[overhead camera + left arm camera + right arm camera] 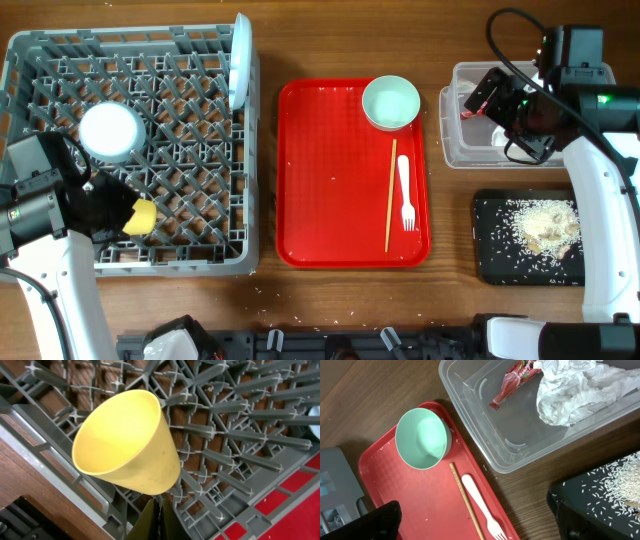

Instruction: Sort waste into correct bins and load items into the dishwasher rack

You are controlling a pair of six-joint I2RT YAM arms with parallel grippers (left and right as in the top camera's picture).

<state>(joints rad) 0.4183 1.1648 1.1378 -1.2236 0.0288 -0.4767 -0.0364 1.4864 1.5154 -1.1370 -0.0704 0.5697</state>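
My left gripper [160, 519] is shut, its fingertips against the base end of the yellow cup [125, 445], which lies tilted among the pegs at the front of the grey dishwasher rack [200, 262]. The overhead view shows that cup [142, 217], a whitish bowl [110, 130] and a pale blue plate [240, 60] on edge in the rack. My right gripper [480, 527] is open and empty, up near the clear tub [485, 435], which holds the red wrapper [512, 382] and the napkin [575, 390]. The green bowl [422, 437], fork [480, 502] and chopstick [465, 495] lie on the red tray.
The red serving tray [330, 200] sits between the rack and the bins. The black tray [495, 265], at the front right below the clear tub [460, 155], holds rice scraps [540, 225]. A few grains lie on the wooden table.
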